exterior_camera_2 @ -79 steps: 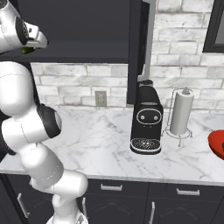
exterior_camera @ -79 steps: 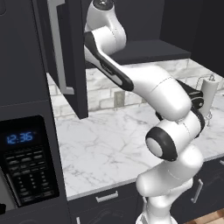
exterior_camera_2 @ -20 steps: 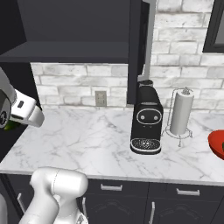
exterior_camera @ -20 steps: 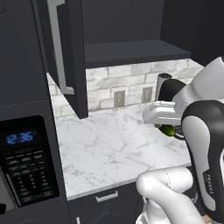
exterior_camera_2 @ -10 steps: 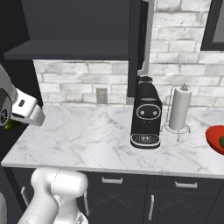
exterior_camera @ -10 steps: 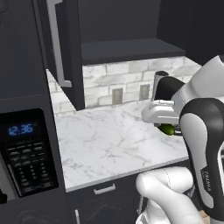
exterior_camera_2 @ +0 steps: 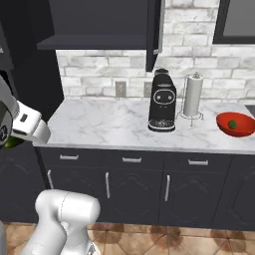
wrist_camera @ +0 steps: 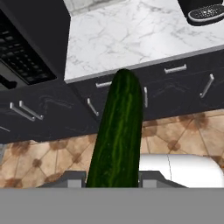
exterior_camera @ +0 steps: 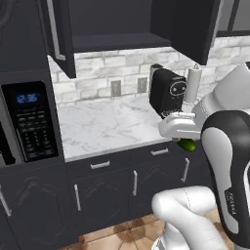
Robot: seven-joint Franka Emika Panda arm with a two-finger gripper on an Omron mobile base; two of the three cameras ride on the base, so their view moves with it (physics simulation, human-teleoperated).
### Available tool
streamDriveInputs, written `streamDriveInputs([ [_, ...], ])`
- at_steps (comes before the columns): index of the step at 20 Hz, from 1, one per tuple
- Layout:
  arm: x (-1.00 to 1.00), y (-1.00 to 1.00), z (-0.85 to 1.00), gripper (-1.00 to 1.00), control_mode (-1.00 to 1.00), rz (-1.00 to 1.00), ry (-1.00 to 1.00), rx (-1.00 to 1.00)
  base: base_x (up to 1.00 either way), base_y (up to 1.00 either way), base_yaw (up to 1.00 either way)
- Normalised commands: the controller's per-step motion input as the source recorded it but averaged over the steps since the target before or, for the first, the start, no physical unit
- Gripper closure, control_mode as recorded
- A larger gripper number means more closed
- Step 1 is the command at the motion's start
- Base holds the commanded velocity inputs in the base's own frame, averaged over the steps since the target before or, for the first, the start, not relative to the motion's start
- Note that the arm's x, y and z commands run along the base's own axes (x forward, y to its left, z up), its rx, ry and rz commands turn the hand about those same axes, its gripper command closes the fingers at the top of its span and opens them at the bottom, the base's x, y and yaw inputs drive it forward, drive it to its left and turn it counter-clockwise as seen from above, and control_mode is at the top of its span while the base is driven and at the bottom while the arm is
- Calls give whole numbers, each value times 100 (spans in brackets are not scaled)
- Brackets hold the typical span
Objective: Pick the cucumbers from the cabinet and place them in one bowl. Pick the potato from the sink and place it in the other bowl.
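Clenched on a glossy, ridged dark green cucumber (wrist_camera: 117, 131), gripper (wrist_camera: 112, 178) hanging out over the tiled floor before the dark drawers. On the veined marble counter (exterior_camera_2: 104, 124): black coffee machine (exterior_camera_2: 162, 101), paper-towel roll (exterior_camera_2: 192, 94), shiny red bowl (exterior_camera_2: 236, 124) holding something small, round and green. Overhead, charcoal cabinet (exterior_camera_2: 99, 22) open.

Blue digits on the microwave (exterior_camera: 30, 122) display, perhaps "12:36"
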Motion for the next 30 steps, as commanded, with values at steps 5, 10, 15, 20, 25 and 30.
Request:
streamDriveInputs([
  [5,0,0,0,100,100,0,0,0,-92,-96,0],
  [10,0,0,0,100,100,0,0,0,-3,-100,0],
  [15,0,0,0,100,100,0,0,0,64,-91,-5],
  [20,0,0,0,100,100,0,0,0,39,-53,-8],
  [25,0,0,0,100,100,0,0,0,-1,-97,1],
  [30,0,0,0,100,100,0,0,0,19,-100,7],
])
